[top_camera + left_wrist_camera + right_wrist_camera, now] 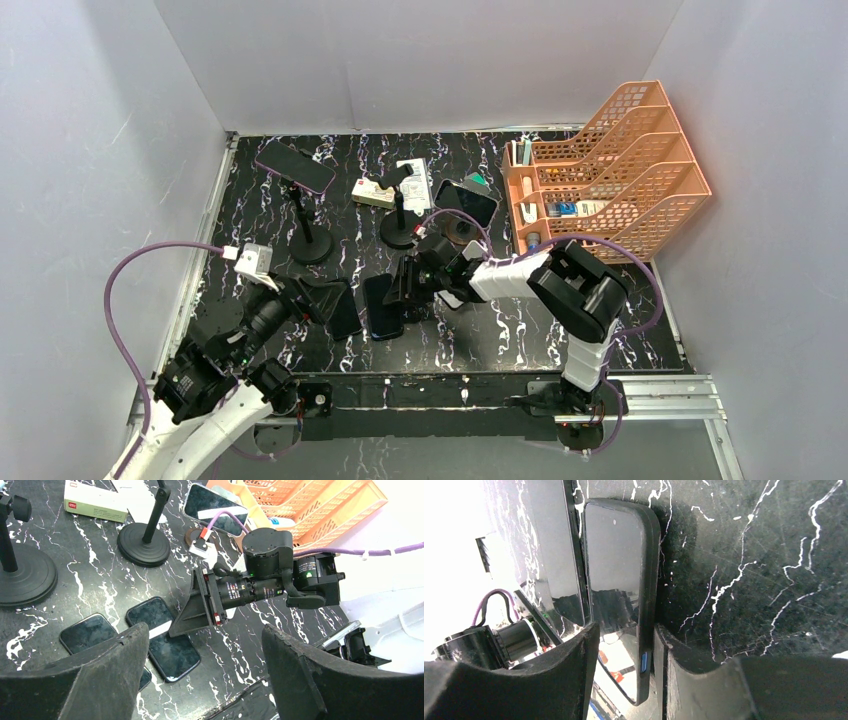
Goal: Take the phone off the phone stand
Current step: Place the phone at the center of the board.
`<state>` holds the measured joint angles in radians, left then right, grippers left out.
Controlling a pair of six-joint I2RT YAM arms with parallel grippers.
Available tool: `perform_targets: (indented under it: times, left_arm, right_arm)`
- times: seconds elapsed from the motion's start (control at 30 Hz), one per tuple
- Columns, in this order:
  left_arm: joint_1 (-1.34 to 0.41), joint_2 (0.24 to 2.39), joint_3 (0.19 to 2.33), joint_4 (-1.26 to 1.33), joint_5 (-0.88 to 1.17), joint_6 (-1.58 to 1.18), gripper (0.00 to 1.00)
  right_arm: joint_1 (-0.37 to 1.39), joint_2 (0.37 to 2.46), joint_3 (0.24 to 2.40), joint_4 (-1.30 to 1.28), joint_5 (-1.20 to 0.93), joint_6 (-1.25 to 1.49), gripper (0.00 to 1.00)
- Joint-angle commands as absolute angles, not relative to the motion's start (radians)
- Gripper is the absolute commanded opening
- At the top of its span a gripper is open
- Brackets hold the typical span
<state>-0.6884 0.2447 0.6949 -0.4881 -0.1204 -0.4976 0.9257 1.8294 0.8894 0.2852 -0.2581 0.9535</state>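
A black phone (pixel 616 580) lies on the dark marbled table beside a second flat phone (pixel 554 555). My right gripper (pixel 624 630) is open around its near end. One finger (pixel 684 660) is against its edge and the other stands off its screen with a gap. From above, this phone (pixel 383 305) is left of the right gripper (pixel 405 290). My left gripper (pixel 205 675) is open and holds nothing, well above the table near the flat phones (pixel 162 640). Two other phones sit on phone stands, one far left (pixel 295 165) and one at centre right (pixel 466 202).
A bare phone stand (pixel 400 215) rises between the two loaded ones, with a white box (pixel 372 194) behind it. An orange file rack (pixel 610 165) fills the back right. White walls close the table on three sides. The right arm (pixel 265 585) stretches across the left wrist view.
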Motion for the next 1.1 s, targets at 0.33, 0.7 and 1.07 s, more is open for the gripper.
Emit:
perform_targets:
  times: [0.33,0.7,1.07]
  left_arm:
    - [-0.686,0.24,0.685,-0.488,-0.12,-0.497,0.8]
    - [-0.685,0.241,0.686,-0.487,-0.122,-0.497,0.79]
    - [-0.685,0.242,0.684,-0.488,-0.117,-0.497,0.8]
  right_arm:
    - [0.951,1.84,0.907,0.279,-0.255,0.943,0.38]
    - [0.972,1.86,0.942,0.295,-0.274,0.958,0.38]
    - [0.974,1.71,0.953,0.199,-0.212,0.885,0.55]
